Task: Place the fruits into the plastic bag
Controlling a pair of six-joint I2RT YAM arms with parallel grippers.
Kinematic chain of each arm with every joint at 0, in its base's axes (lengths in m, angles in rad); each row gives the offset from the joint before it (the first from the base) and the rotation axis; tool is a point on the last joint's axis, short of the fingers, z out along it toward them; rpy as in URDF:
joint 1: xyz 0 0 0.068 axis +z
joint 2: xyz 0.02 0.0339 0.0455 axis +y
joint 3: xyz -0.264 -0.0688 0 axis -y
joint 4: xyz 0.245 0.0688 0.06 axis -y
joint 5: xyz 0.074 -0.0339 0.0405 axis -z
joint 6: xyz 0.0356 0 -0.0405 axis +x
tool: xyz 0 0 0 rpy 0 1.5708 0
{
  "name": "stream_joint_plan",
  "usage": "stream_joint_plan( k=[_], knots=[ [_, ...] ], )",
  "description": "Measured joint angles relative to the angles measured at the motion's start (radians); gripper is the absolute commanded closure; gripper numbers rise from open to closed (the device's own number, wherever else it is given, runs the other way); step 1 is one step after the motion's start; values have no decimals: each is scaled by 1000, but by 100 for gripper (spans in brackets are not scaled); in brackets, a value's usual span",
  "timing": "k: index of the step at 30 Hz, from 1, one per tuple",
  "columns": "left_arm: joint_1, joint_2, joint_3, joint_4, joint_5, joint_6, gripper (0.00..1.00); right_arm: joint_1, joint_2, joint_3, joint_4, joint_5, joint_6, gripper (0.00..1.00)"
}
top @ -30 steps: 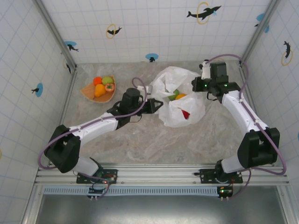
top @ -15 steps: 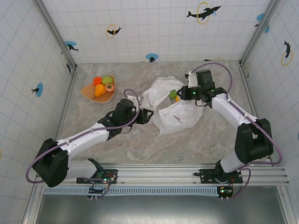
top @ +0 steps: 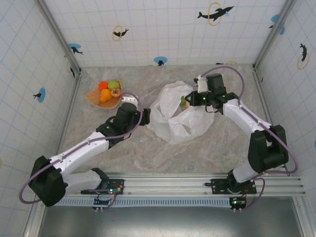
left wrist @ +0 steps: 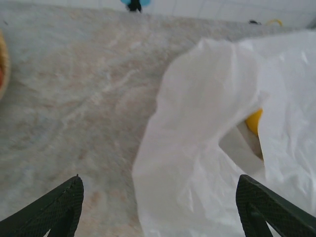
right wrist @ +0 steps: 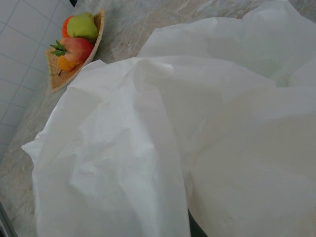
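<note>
The plastic bag (top: 173,118) lies crumpled and white at the middle of the table. A green fruit (top: 183,99) shows at its mouth, and a yellow fruit (left wrist: 253,121) shows inside it in the left wrist view. Several more fruits (top: 107,91), red, green, orange and yellow, sit in the tan tray (top: 94,98) at the far left. My left gripper (top: 147,117) stands open just left of the bag, its fingers (left wrist: 61,210) wide apart with the bag's edge (left wrist: 197,148) ahead. My right gripper (top: 189,100) is shut on the bag's far rim. Bag folds (right wrist: 163,143) hide its fingers.
The tray (right wrist: 64,74) with its fruits (right wrist: 79,37) stands at the top left of the right wrist view. Tiled walls and metal posts (top: 74,79) close the table on three sides. Bare marble (top: 163,153) lies between the bag and the arm bases.
My left gripper has opened, let go of the bag and drawn back to the left. The bag has slumped and spread. My right gripper shifted left with the rim.
</note>
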Motion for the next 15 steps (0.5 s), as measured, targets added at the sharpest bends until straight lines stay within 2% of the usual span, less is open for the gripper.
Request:
stream_joint_plan(
  k=[6, 15],
  knots=[
    [204, 84, 139, -25, -30, 28, 11, 0, 0, -9, 32, -14, -2, 100],
    [508, 301, 281, -49, 39, 30, 10, -6, 4, -27, 47, -40, -5, 100]
  ],
)
